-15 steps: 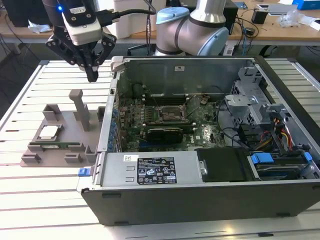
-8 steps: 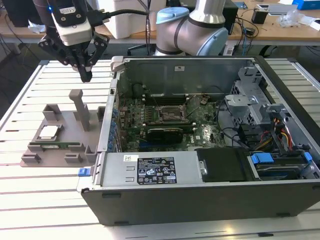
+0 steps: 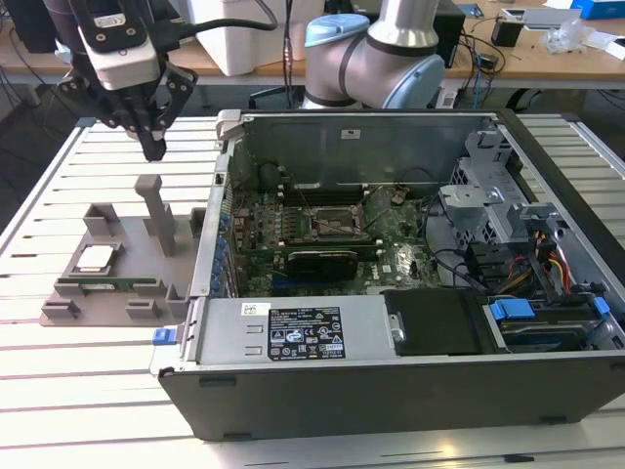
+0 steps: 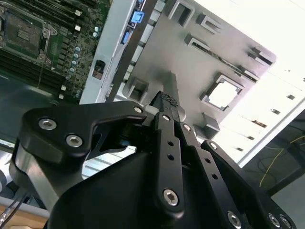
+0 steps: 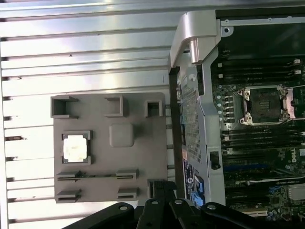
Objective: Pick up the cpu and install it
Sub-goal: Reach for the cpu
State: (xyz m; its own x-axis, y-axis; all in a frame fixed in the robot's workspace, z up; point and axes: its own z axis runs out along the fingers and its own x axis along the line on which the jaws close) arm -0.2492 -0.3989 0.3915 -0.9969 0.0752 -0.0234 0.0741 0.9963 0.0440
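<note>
The cpu [image 3: 96, 259] is a small silver square lying in a recess of the grey fixture tray [image 3: 127, 293], at the exterior view's left. In both wrist views the cpu [image 5: 76, 147] [image 4: 224, 94] sits bright in its pocket. My gripper [image 3: 154, 149] hangs above the tray, over the tall upright post [image 3: 156, 210] and well clear of the chip. Its fingers [image 4: 167, 101] are shut with nothing between them. The dark socket frame [image 3: 332, 223] lies on the motherboard inside the open computer case.
The open computer case [image 3: 391, 371] fills the middle and the exterior view's right, its side wall [image 3: 220, 195] right beside the tray. Both stand on a slatted metal table [image 3: 59, 186]. The tray carries several upright posts and brackets. Cables and drive bays [image 3: 527, 293] crowd the case's far end.
</note>
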